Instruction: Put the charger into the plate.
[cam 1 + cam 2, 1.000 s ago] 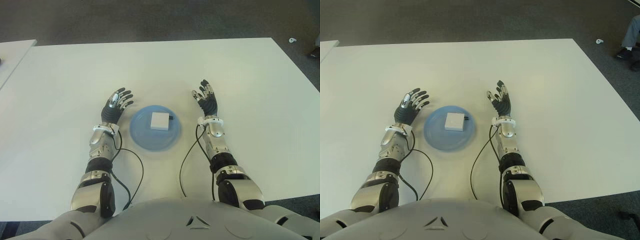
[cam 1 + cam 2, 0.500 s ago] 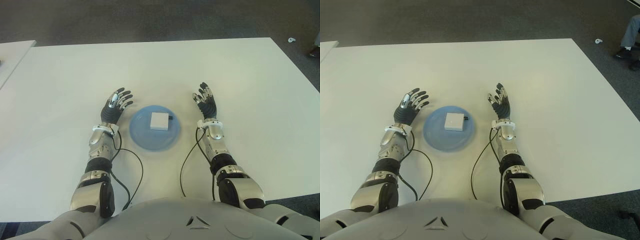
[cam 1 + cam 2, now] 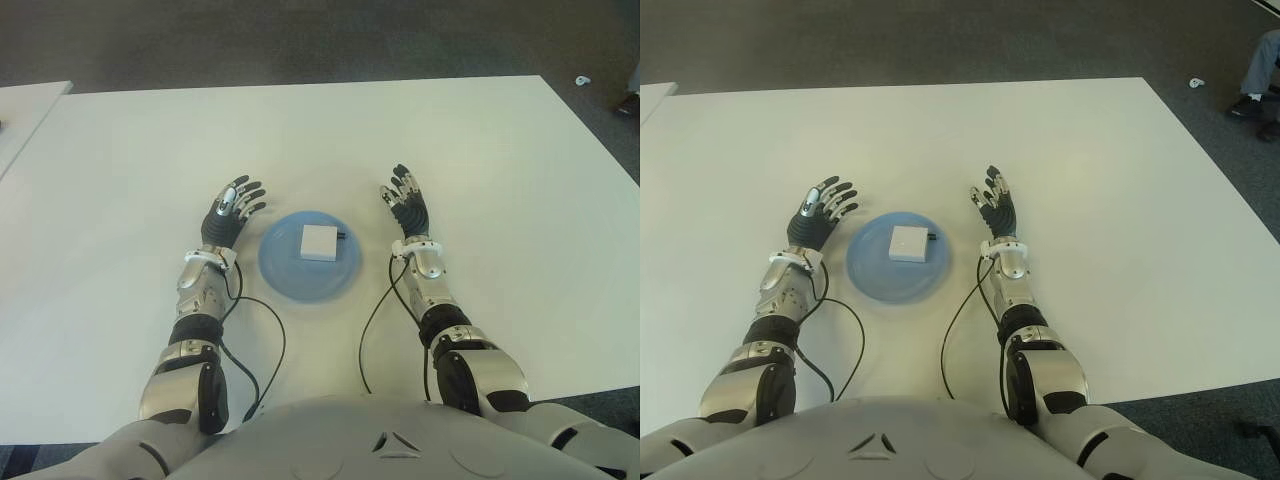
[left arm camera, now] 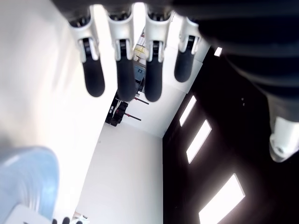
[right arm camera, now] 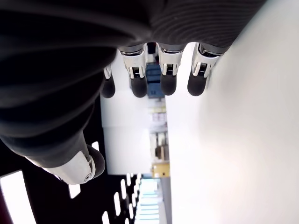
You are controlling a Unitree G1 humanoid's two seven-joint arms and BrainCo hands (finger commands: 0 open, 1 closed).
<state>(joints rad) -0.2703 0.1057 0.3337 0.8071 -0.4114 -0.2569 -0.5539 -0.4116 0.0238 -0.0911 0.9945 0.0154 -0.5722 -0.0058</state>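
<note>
A white square charger point(image 3: 320, 242) lies flat in the middle of the round blue plate point(image 3: 285, 275) on the white table point(image 3: 320, 140). My left hand point(image 3: 230, 213) shows just left of the plate, fingers spread and holding nothing. To the plate's right my right hand point(image 3: 405, 203) is open too, fingers extended, a short gap from the rim. Both wrist views show straight fingers with nothing between them, and the left wrist view catches the plate's edge point(image 4: 28, 182).
Black cables point(image 3: 262, 350) run from both wrists over the table toward my body. A second white table's corner point(image 3: 25, 110) shows at the far left. Dark carpet point(image 3: 300, 40) lies beyond the far edge, with a person's shoe point(image 3: 1246, 103) at the far right.
My right hand has drifted slightly left and down, a little closer to the plate. The left hand, plate and charger have not moved.
</note>
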